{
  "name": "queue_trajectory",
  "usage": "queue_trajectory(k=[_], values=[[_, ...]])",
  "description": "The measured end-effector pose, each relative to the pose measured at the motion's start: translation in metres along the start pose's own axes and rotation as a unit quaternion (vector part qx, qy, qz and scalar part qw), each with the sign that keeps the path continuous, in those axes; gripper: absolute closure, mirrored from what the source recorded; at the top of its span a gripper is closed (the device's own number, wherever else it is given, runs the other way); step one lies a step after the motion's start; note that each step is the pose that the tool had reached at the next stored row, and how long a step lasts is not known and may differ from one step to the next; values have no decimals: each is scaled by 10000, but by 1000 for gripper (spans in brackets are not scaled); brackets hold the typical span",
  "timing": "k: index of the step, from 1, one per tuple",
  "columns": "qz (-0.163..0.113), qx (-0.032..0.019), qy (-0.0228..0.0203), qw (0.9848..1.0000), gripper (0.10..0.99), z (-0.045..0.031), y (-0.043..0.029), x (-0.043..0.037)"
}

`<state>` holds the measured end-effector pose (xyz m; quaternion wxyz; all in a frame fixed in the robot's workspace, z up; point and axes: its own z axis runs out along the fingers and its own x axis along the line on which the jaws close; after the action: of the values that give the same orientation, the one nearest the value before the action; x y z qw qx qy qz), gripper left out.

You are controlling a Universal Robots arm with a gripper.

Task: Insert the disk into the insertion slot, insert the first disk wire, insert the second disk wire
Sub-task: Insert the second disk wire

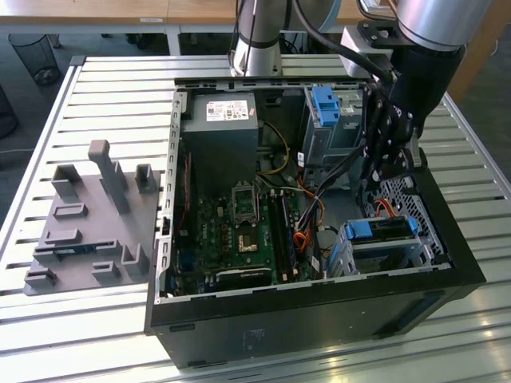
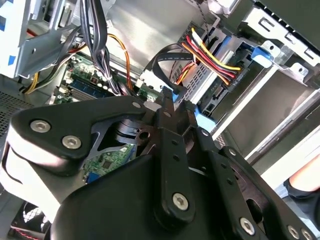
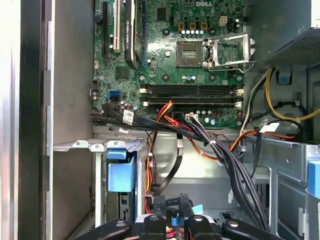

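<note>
pincer (image 2: 173,100) grips a wire connector (image 2: 180,94) beside the disk (image 2: 235,62) (cables crowd close).

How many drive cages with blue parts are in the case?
2. A taller cage with a blue latch stands at the case's far end; a low cage with the disk's blue carrier sits near the front, on the exterior view's right. Cables may hide others.

A silver-grey tubular arm (image 1: 427,24) carries black cables and a black linked pincer (image 2: 175,107) studded with silver screws.
</note>
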<state>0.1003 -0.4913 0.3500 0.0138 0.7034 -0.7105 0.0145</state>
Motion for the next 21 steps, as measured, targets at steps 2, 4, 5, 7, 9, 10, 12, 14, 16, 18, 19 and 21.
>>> queue_trajectory(k=[2, 4, 5, 7, 9, 10, 12, 14, 16, 18, 19, 21], values=[[0, 0, 25, 10000, 839, 12, 0, -3], [1, 1, 53, 10000, 839, 19, -2, -9], [1, 1, 68, 10000, 839, 22, -3, -12], [0, 1, 99, 10000, 839, 30, -6, -20], [0, 1, 132, 9999, 839, 37, -10, -28], [0, 2, 147, 9999, 839, 41, -12, -32], [0, 2, 176, 9998, 839, 48, -18, -40], [0, 2, 202, 9998, 918, 53, -23, -48], [0, 2, 213, 9998, 937, 56, -29, -56], [0, 2, 213, 9998, 937, 57, -33, -57], [0, 2, 199, 9998, 937, 58, -34, -57], [0, 1, 114, 9999, 937, 60, -35, -58]])
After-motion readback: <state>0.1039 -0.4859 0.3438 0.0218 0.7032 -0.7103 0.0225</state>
